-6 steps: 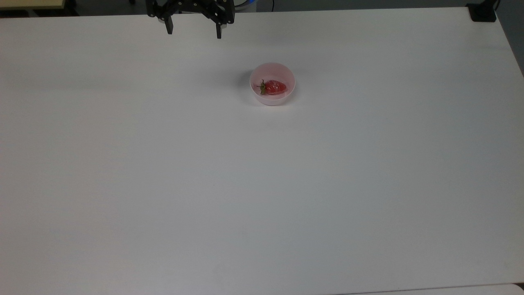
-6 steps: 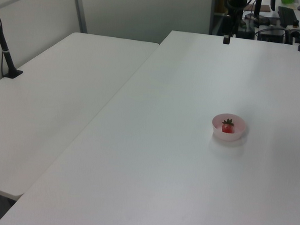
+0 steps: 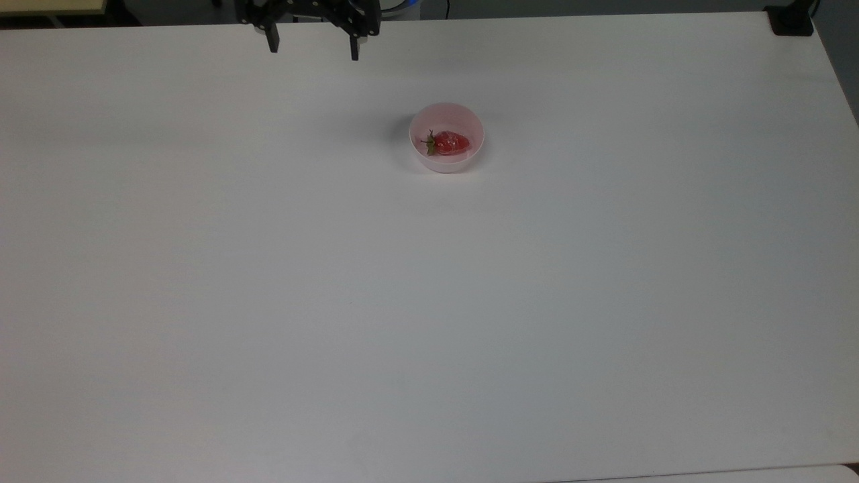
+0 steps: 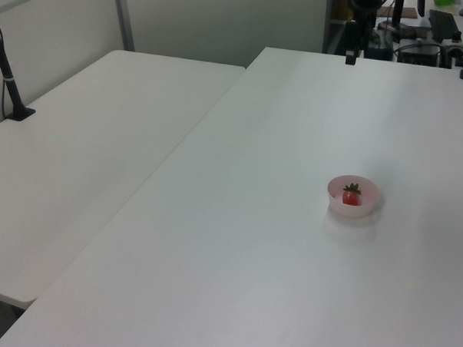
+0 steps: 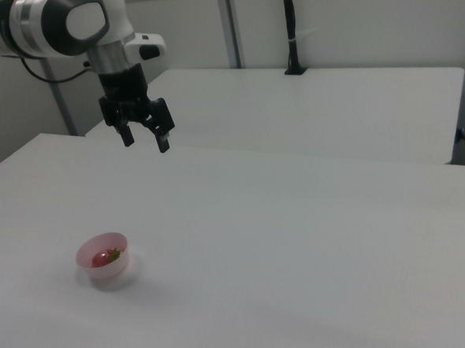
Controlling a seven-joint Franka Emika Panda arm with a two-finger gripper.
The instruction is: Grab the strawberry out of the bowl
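Black two-finger gripper (image 3: 312, 48) on white-and-grey Panda arm (image 5: 65, 25): fingers (image 5: 125, 135) spread wide, nothing between them, nothing touched. Hanging in the air above the white rectangular table (image 3: 429, 302), fingertips pointing down, clear of the surface. In the top view, sitting at the table's far edge, toward the top view's left of centre. In the right view, gripper (image 5: 144, 140) up above the tabletop, well apart from the bowl, which lies below and toward the right view's left. In the left view, one dark finger (image 4: 349, 57) visible at the far edge of the table.

Small round pale pink plastic bowl (image 3: 446, 164) standing upright on the table, in the far half, near the middle of its width in the top view; well apart from the gripper. Same bowl (image 4: 354, 207) in the left view toward the table's right side; bowl (image 5: 104, 270) in the right view near the near-left corner area.

Small glossy red strawberry (image 3: 449, 143) lying on its side inside the bowl, resting on the bottom, green leafy cap toward the top view's left. Strawberry (image 4: 352, 196) and (image 5: 105, 257) inside the bowl in both side views, not gripped.

Second white table (image 4: 101, 160) butted against the first, carrying a black pole mount (image 4: 9, 79) partway along its outer long edge.
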